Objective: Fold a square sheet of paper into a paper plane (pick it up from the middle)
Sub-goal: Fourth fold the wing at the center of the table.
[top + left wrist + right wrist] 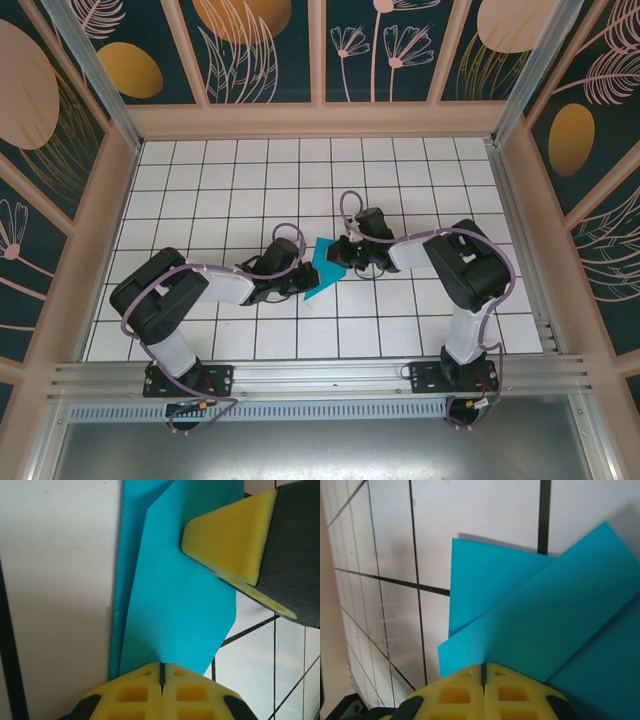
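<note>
The teal-blue sheet of paper lies on the tiled table, folded in overlapping layers into a narrow, pointed paper plane shape. My left gripper is shut, its yellow tips resting on the near end of the paper. My right gripper is shut too, tips against a folded flap from the other side. In the left wrist view my left gripper faces a yellow right fingertip that lies on the paper's far part. In the right wrist view my right gripper touches the flap's edge.
White tiled floor with black grid lines spreads around the paper. Wooden walls with painted panels enclose the table. Both arms bend inward and meet at the middle, cables looping over them.
</note>
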